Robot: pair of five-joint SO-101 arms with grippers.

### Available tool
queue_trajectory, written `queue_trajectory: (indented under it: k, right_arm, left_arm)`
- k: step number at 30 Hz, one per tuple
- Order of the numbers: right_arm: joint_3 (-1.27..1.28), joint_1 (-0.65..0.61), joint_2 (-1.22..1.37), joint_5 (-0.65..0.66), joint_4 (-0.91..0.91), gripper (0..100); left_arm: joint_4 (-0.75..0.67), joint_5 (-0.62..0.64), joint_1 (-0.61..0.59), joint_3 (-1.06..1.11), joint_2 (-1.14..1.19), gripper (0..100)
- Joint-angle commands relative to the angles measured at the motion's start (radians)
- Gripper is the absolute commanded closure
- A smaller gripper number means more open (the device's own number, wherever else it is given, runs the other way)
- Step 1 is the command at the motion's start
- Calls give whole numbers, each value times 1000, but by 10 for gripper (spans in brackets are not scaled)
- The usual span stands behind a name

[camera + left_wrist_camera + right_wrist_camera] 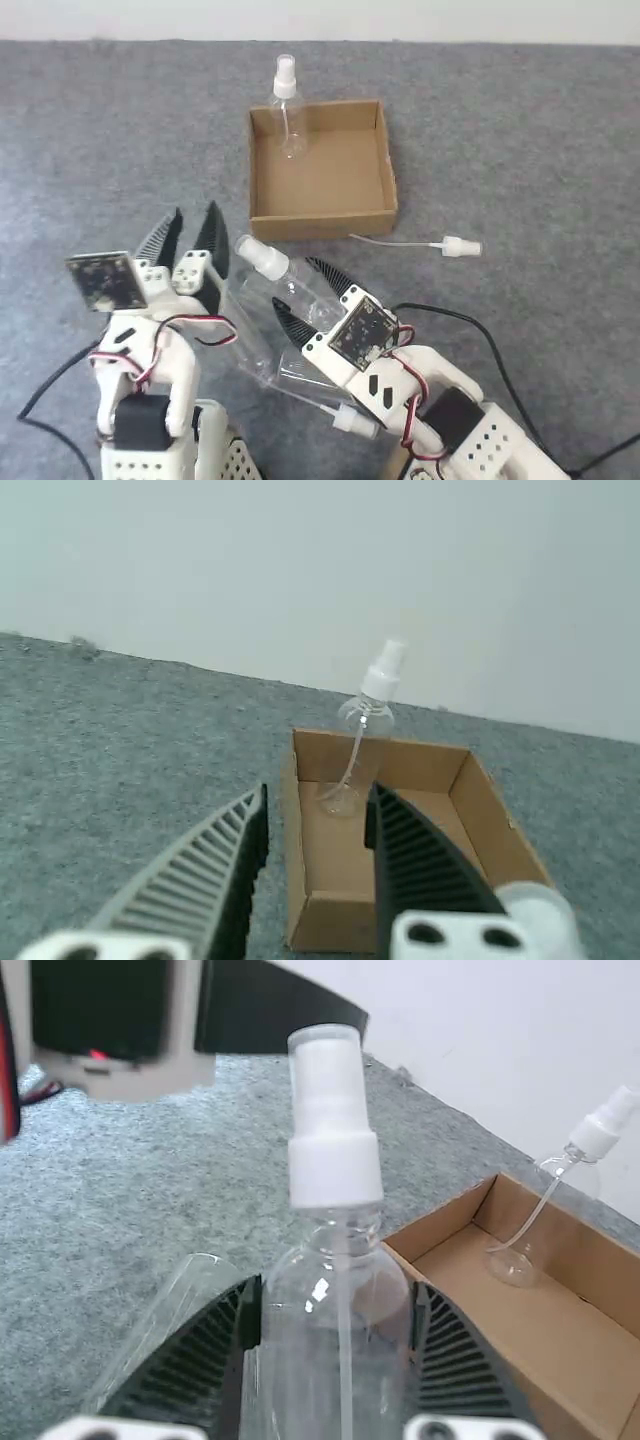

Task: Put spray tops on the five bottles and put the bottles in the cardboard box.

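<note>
While the right gripper (335, 1305) is clenched around the body of a clear bottle (332, 1260), both jaws pressed against its sides, that bottle sits tilted with its white spray top (330, 1125) already on and pointing toward the box. The left gripper (318, 805) is just beside that top, fingers about half open with nothing between them, hovering over the grey carpet (520, 140) and aimed at the box.

Between the two arms, more clear bottles (255, 345) lie on the carpet, kinda overlapping, so I honestly can't tell how many.

Further out is the cardboard box (322, 222), open side up. A second bottle (290, 125) stands upright in its far corner on the left arm's side, capped with a spray top.

Near the box's front corner on the right arm's side, a loose spray top (460, 246) lies on the carpet with its thin tube pointing back toward the box.
</note>
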Motion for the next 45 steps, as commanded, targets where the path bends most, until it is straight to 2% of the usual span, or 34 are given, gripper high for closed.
queue_trajectory:
  k: [1,7,10,17,24,30,45]
  right_arm:
    - [-31,4,-18,-2,-22,894]
    - [-25,4,-16,-2,-19,895]
    - [-25,4,-16,-2,-18,895]
    - [-31,8,-16,-2,-15,895]
    - [-32,8,-16,-2,-15,895]
    - [-32,8,-16,-2,-15,895]
    - [-31,8,-16,0,-13,895]
  left_arm:
    - [8,-54,91,-5,-14,855]
    - [44,-100,221,-10,-14,855]
    - [52,-101,239,-10,-14,855]
    - [74,-137,229,-30,-14,856]
    - [89,-135,114,-70,-14,856]
    - [101,-140,126,-56,-14,856]
    - [186,-213,359,-47,-14,856]
